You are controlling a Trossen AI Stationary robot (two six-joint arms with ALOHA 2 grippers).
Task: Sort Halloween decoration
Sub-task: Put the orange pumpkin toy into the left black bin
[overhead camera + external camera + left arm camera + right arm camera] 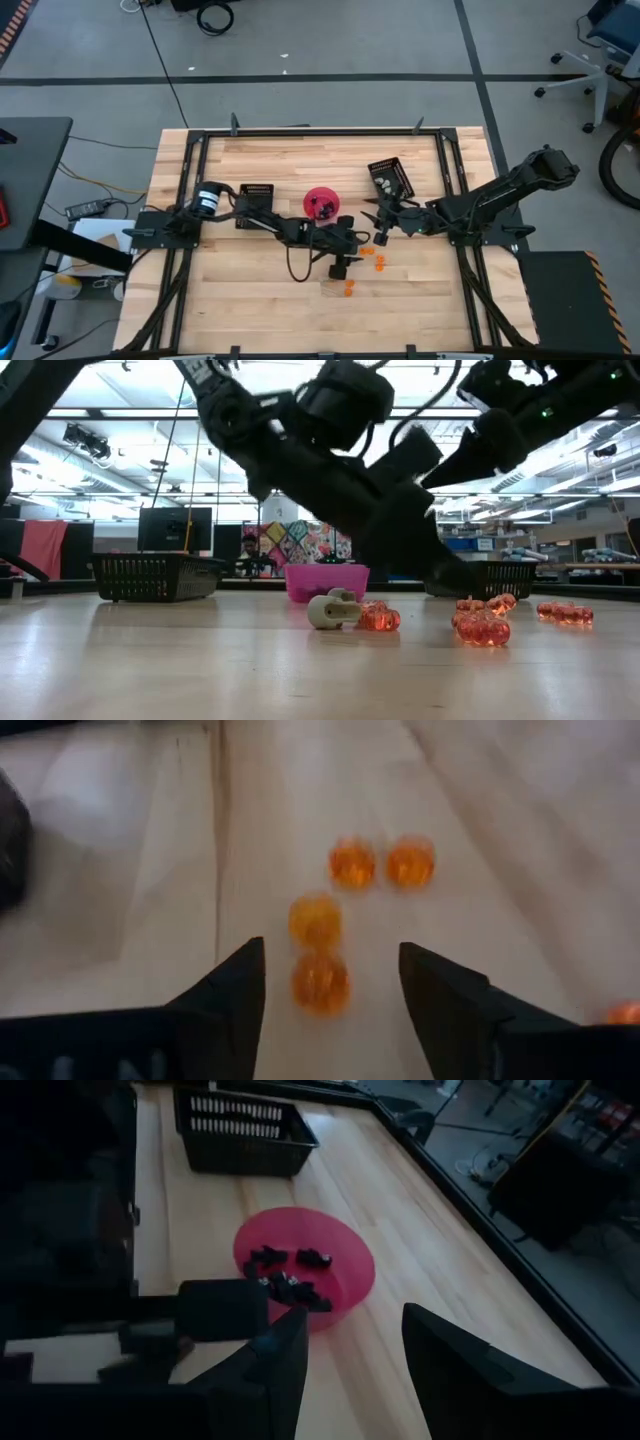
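orange trinket (320,982) — on table beyond left gripper (333,985) fingers

The table (260,290) is pale wood, smooth, with long plank lines. The orange trinkets (482,628) look like clear, shiny plastic. The white trinket (330,610) is dull and smooth. The pink bowl (345,1260) is smooth plastic. The black trays (155,575) are plastic mesh.

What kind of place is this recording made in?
Probably a robotics lab or workshop: a wooden table with two mounted arms, office chairs on grey floor, cables lying about, and monitors behind.
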